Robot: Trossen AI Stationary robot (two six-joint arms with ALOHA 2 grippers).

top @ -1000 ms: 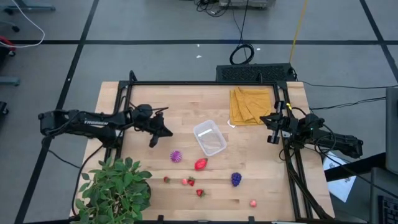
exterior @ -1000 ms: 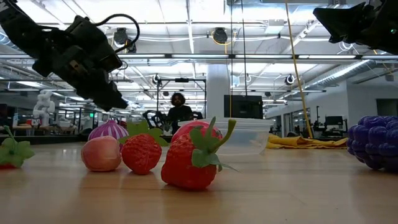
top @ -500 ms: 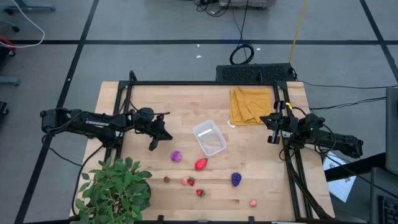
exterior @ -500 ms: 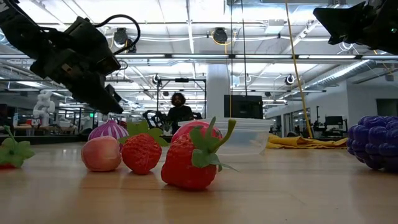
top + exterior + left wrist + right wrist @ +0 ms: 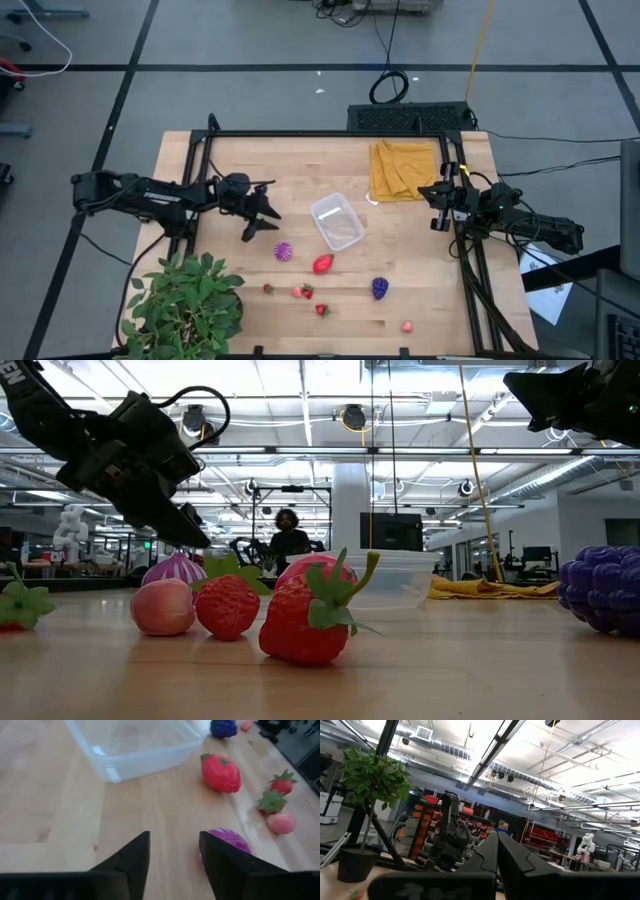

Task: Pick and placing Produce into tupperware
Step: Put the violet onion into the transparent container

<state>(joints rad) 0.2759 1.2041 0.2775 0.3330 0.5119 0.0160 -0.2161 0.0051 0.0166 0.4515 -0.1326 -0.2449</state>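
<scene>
Clear tupperware [image 5: 336,221] mid-table, nothing inside. Left gripper [image 5: 262,217] just beside its left side, above table, fingers spread, nothing held. Spiky fruit [image 5: 284,251], big strawberry [image 5: 322,264], grapes [image 5: 380,288] lie on table near tupperware's front. Right gripper [image 5: 439,208] waits well right of tupperware, fingers pressed together.

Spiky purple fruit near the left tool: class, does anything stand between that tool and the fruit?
Nothing visible does. The left tool hangs open above bare table, and the spiky purple fruit lies just ahead of its fingers with only wood between. The tupperware sits off to the side.
</scene>
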